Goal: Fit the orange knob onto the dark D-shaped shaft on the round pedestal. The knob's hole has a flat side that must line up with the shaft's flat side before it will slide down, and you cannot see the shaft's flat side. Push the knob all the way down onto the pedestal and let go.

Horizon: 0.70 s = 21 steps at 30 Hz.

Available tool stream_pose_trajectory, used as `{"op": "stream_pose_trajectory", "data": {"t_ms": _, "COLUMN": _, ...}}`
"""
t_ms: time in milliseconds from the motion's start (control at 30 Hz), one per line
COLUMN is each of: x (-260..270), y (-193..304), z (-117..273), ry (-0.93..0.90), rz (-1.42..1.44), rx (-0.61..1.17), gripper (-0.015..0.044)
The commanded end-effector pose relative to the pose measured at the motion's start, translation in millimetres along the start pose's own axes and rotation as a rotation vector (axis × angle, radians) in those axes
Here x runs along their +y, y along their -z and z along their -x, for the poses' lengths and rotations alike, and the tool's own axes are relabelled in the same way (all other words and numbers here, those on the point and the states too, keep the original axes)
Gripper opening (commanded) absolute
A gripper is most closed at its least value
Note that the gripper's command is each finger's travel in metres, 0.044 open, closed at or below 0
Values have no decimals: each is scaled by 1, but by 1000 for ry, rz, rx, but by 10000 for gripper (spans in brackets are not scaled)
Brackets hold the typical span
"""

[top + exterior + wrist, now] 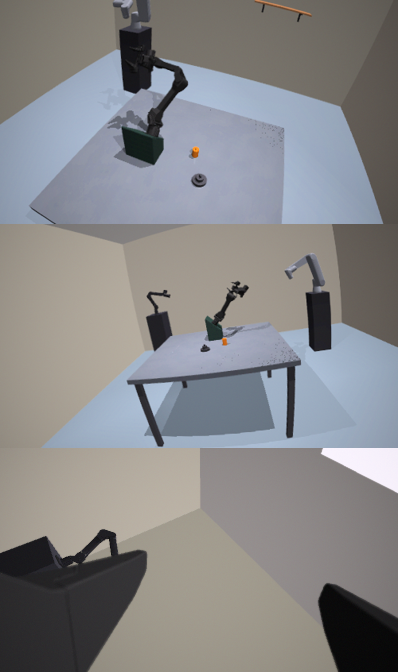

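Note:
The orange knob (195,152) (224,341) stands upright on the grey table, a short way from the round dark pedestal (199,184) (204,349). The dark shaft (200,175) rises from the middle of the pedestal with nothing on it; its flat side cannot be made out. My gripper (129,55) (231,286) (231,575) is open and empty, high in the air and far from both knob and pedestal. The wrist view shows its two dark fingers wide apart against the walls, with neither knob nor pedestal in sight.
A dark green wedge block (139,147) (214,332) stands on the table (239,198) (179,363) at the arm's base. Off the table, a black stand (319,319) carries a light grey arm (316,269), and another stand (159,330) carries a dark arm.

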<state>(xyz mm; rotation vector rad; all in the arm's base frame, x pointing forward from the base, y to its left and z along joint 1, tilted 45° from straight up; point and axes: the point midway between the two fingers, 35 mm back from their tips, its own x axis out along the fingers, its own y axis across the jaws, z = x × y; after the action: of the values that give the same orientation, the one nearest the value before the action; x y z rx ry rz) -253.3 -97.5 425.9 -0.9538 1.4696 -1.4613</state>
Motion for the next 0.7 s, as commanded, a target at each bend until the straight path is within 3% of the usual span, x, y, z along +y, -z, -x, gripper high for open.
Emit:
{"op": "stream_pose_trajectory", "data": {"t_ms": 0, "x": 0, "y": 0, "z": 0, "ry": 0, "rz": 0, "rx": 0, "gripper": 426}}
{"op": "stream_pose_trajectory", "data": {"t_ms": 167, "x": 4, "y": 29, "z": 9, "ry": -20, "rz": 32, "rx": 121, "gripper": 440}}
{"op": "stream_pose_trajectory", "data": {"t_ms": 367, "x": 22, "y": 65, "z": 47, "ry": -27, "rz": -125, "rx": 312, "gripper": 440}}
{"op": "stream_pose_trajectory", "data": {"t_ms": 667, "x": 75, "y": 118, "z": 169, "ry": 64, "rz": -542, "rx": 780, "gripper": 440}}
